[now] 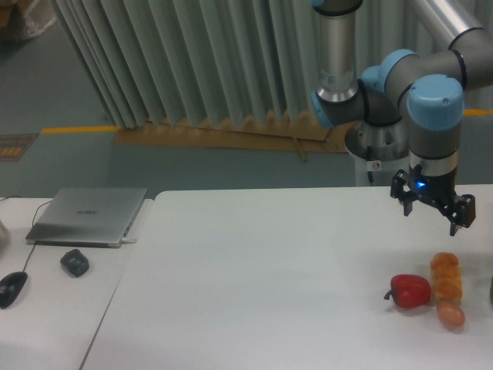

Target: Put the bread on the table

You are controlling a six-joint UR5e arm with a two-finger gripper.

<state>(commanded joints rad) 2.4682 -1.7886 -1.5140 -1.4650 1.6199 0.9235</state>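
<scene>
The bread [446,277] lies flat on the white table [269,277] near its right edge, its length running away from the camera. Just to its left sits a red pepper [409,290], touching or nearly touching the loaf, and at the bread's near end a small pinkish-orange oval [451,314] lies right against it. The gripper [430,216] hangs in the air above and slightly behind the bread, clear of it, with a gap of bare table visible between them. Its fingers [454,224] point downward and are spread wide apart, holding nothing. A small blue light glows on the wrist above them. The arm [435,116], grey with light blue joint caps, bends down to the gripper from the upper right. To the left, a narrower table carries a closed silver laptop [88,216], a dark mouse [75,262] in front of it, and another dark mouse [11,288] at the left edge.
</scene>
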